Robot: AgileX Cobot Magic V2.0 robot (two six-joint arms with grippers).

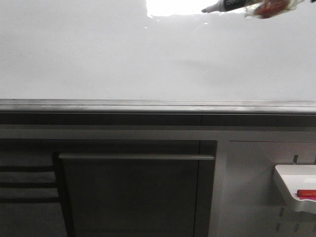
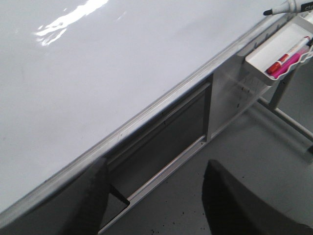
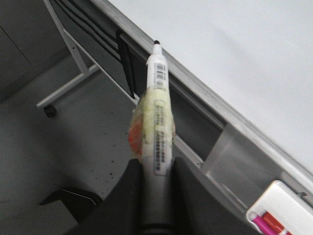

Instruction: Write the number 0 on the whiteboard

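The whiteboard (image 1: 148, 59) fills the upper front view, pale and glossy, with a grey metal ledge (image 1: 148, 106) along its lower edge. No number 0 shows on it. My right gripper (image 3: 157, 169) is shut on a white marker (image 3: 159, 122) with a black tip, uncapped, pointing toward the ledge. The marker also shows at the top right of the front view (image 1: 224, 6) and at the edge of the left wrist view (image 2: 286, 7). My left gripper (image 2: 154, 196) is open and empty, below the board's ledge (image 2: 161, 103), over the grey floor.
A small white tray (image 1: 296, 190) with a red marker (image 1: 307, 194) hangs at the lower right; it also shows in the left wrist view (image 2: 279, 54) and the right wrist view (image 3: 283, 210). A dark panel with a metal bar (image 1: 136, 156) sits under the board. A bright glare (image 1: 173, 7) lies on the board's top.
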